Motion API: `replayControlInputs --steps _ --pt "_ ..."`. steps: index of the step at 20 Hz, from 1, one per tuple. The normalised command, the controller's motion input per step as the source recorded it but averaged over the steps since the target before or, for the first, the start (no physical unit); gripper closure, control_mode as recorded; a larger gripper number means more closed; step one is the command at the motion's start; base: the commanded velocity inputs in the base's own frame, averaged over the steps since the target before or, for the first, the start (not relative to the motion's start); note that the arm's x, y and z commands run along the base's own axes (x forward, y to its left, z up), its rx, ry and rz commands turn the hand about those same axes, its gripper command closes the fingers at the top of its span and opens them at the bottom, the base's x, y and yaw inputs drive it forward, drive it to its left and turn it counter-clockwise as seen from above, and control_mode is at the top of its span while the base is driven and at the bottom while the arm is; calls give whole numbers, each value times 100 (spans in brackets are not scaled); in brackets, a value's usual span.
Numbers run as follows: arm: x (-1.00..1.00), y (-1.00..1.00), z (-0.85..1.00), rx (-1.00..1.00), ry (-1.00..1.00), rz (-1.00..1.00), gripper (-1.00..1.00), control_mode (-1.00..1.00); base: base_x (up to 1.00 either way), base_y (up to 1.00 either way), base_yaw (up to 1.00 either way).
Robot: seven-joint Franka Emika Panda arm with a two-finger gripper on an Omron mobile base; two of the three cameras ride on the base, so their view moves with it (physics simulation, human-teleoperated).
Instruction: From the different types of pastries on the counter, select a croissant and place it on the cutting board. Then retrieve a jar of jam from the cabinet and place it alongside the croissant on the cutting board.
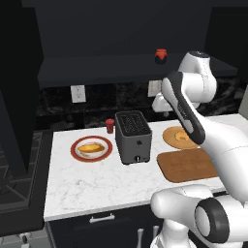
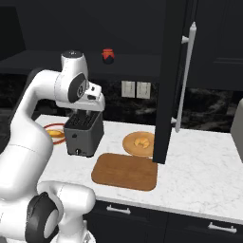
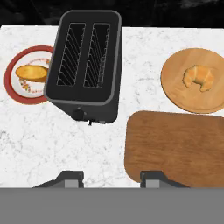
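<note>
Fingertips of the gripper point(image 3: 112, 178) are held high over the counter point(image 3: 52, 148), spread wide apart, nothing pinched.

Below them lies the bare cutting board point(image 3: 177, 146). The croissant point(image 3: 199, 77) is seen on a round tan plate point(image 3: 175, 87) just beyond the board. A toaster point(image 3: 87, 61) stands beside it, then a red-rimmed plate point(image 3: 13, 89) bearing an oval pastry point(image 3: 31, 72). The jam jar point(image 1: 161, 55) is set on the cabinet point(image 1: 72, 38) shelf, with a red cup point(image 1: 110, 125) behind the toaster.
</note>
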Motion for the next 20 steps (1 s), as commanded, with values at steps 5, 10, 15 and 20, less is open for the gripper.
replayControlInputs --steps 5,10,15,20 --pt "-3 -19 -24 -2 0 0 -100 -100 0 0 0" --pt "2 -88 -69 0 0 0 -100 -100 0 0 0" --pt "5 -98 -71 -1 0 5 -100 -100 0 0 0" --pt "24 -69 -41 0 2 0 -100 -100 0 0 0"
